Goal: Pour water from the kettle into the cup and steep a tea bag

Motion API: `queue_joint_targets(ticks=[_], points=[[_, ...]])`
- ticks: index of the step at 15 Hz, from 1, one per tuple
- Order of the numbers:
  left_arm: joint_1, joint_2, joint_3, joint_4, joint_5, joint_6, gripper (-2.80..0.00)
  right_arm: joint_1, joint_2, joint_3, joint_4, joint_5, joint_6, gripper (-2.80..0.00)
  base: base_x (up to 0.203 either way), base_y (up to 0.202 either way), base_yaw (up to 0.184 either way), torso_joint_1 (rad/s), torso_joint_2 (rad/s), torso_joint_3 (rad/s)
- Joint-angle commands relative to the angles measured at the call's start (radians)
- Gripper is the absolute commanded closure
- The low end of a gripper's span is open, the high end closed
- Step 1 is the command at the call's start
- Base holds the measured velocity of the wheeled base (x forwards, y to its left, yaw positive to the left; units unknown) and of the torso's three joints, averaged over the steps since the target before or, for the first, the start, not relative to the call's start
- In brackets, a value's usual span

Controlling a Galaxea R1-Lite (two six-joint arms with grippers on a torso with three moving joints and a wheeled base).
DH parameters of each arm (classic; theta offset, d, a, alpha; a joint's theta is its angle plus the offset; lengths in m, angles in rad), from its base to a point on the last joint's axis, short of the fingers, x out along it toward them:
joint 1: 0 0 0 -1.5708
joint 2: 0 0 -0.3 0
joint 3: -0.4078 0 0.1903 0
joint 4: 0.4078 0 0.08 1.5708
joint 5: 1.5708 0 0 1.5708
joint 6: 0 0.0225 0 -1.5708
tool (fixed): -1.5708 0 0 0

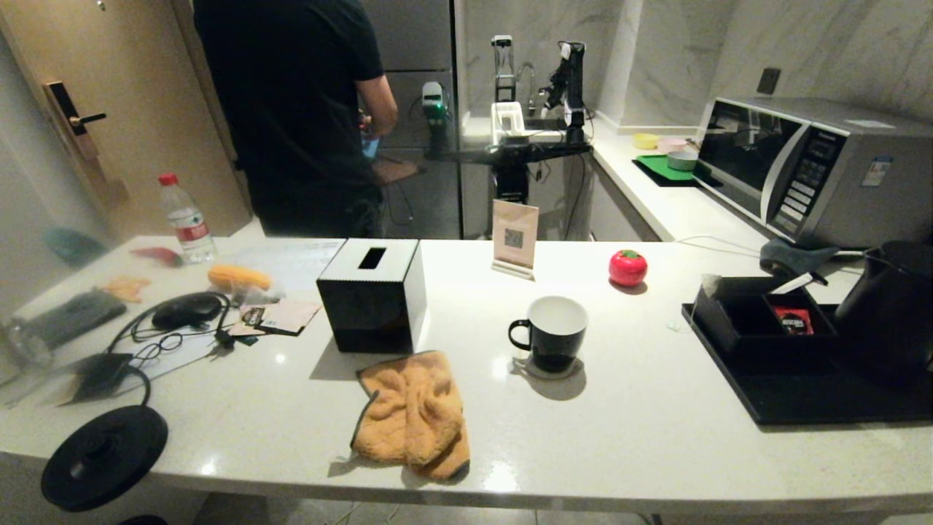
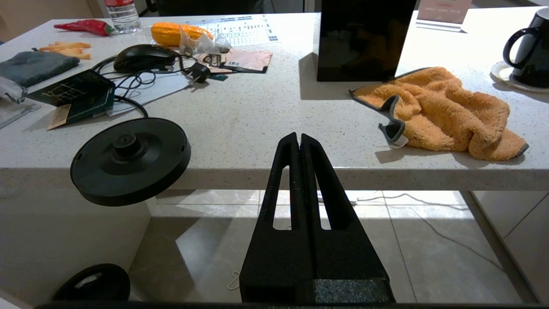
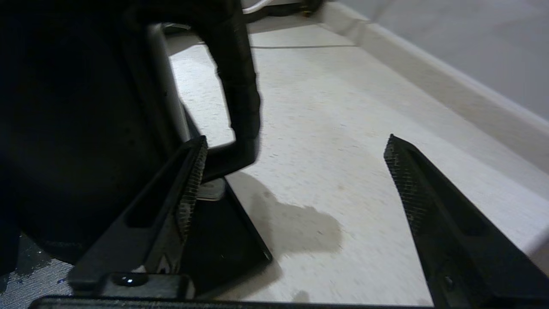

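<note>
Fingers [image 3: 188, 189] of the right gripper [image 3: 291, 180] stand spread wide and hold nothing, low over the counter's right end, with one finger just beside the kettle's loop handle [image 3: 238, 90]; whether it touches I cannot tell. Those of the left gripper [image 2: 299, 141] are pressed flat together, empty, parked above and in front of the counter's front edge.

Across the white stone counter [image 1: 641, 437], the black tray [image 1: 816, 397] lies at the right edge. On the tray's right end stands the matte black kettle [image 1: 889, 306], and at its left end a black organiser box [image 1: 743, 313] holds a small red sachet [image 1: 793, 319]. A black tissue box [image 1: 372, 295] sits at mid-counter, with a crumpled orange cloth [image 1: 414, 415] before it, nearer the front edge. The round black kettle base [image 1: 103, 456] overhangs the front left corner. The cup [image 1: 554, 334], a black mug with a white inside, stands upright on a coaster in the middle of the counter, handle toward the tissue box, well apart from the kettle. A red tomato-shaped object [image 1: 627, 267] rests near the back edge.
</note>
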Motion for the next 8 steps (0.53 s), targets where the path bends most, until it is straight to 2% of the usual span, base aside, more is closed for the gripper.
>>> queue_joint_targets(ticks=[1, 8], points=[[0.0, 0.0, 0.0, 0.0, 0.0, 0.0, 0.0, 0.001, 0.044, -0.03, -0.007, 0.034, 0.0, -2.8, 0.0, 0.0, 0.0, 0.0, 0.0, 0.0], [0.0, 0.0, 0.0, 0.0, 0.0, 0.0, 0.0, 0.006, 0.077, -0.081, 0.001, 0.076, 0.022, -2.8, 0.0, 0.0, 0.0, 0.0, 0.0, 0.0]])
